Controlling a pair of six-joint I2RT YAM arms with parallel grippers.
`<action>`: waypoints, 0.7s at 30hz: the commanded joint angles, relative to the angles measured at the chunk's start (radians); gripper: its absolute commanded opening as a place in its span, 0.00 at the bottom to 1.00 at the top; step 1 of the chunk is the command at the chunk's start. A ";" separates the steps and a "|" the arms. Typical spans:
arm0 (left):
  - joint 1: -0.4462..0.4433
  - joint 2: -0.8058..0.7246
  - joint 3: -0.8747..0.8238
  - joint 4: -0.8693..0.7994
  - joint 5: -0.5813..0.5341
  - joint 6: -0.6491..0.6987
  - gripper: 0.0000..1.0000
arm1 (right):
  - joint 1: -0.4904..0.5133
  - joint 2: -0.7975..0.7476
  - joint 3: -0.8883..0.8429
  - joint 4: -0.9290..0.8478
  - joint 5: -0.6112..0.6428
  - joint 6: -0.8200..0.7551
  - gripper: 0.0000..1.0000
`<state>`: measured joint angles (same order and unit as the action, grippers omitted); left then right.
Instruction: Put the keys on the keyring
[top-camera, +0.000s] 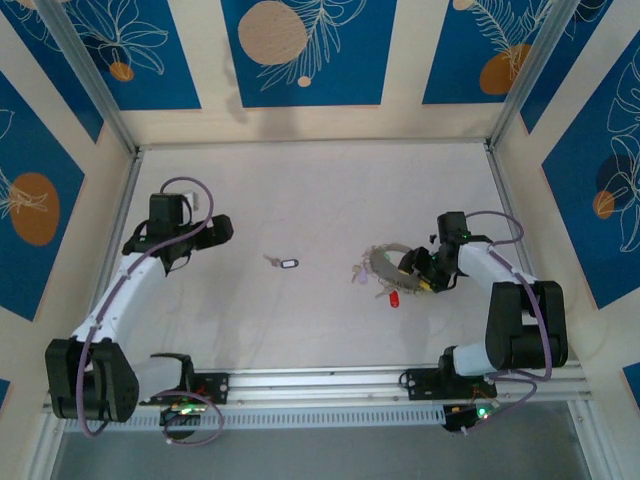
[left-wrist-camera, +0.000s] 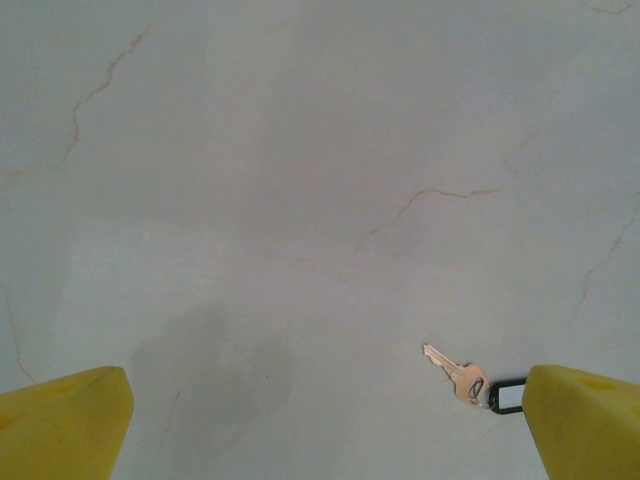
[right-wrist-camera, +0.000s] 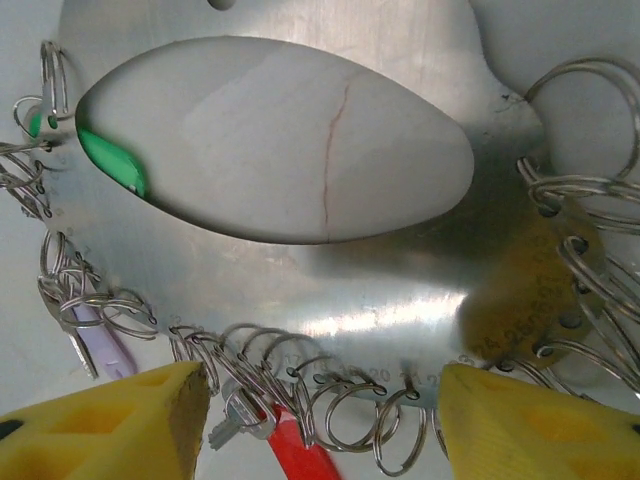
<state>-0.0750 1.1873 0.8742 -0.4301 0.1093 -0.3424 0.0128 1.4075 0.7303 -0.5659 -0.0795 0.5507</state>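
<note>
**A:** Two grippers, then. How does the left gripper (left-wrist-camera: 325, 395) stand?

**B:** Spread wide, with nothing between its yellow fingers (left-wrist-camera: 62, 425). It hangs over the bare table (left-wrist-camera: 300, 150).

**A:** Any key near it?

**B:** One brass-coloured key (left-wrist-camera: 455, 372) with a black tag (left-wrist-camera: 507, 395) lies flat on the table. In the wrist view it sits just inside the finger on the right, the tag almost meeting that finger. From above it lies out beyond the fingertips, apart from them, between the two grippers.

**A:** And the right gripper (right-wrist-camera: 325, 385)?

**B:** Its fingers are parted as well and pinch nothing I can see. It hangs directly over the keyring (right-wrist-camera: 400, 290), a flat shiny metal piece with a large oval opening. Many small wire rings (right-wrist-camera: 330, 400) are threaded through holes along its rim.

**A:** Where is the keyring against those fingers?

**B:** The near edge of the rim runs between them, and the rest spreads out ahead. Whether the fingers touch the metal, I cannot tell.

**A:** Other keys?

**B:** A red tag (right-wrist-camera: 295, 445) and a small key (right-wrist-camera: 235, 420) lie among the rings between the fingers, nearer the one on the left of the view. A lilac tag (right-wrist-camera: 105, 345) sits just ahead of that same finger, at the rim. A green tag (right-wrist-camera: 115, 160) shows farther ahead, at the end of the oval opening, partly under the metal.
</note>
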 joint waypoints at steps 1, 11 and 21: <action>-0.014 0.008 0.024 -0.016 0.026 -0.021 1.00 | 0.033 -0.003 -0.009 -0.001 -0.014 0.028 0.62; -0.031 0.009 0.022 -0.025 0.019 -0.013 1.00 | 0.120 -0.086 0.002 -0.112 0.233 0.047 0.43; -0.043 0.022 0.026 -0.035 0.025 -0.002 1.00 | 0.191 -0.018 0.009 -0.133 0.268 0.091 0.21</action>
<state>-0.1059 1.1988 0.8749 -0.4385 0.1162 -0.3424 0.1875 1.3598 0.7307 -0.6659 0.1585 0.6106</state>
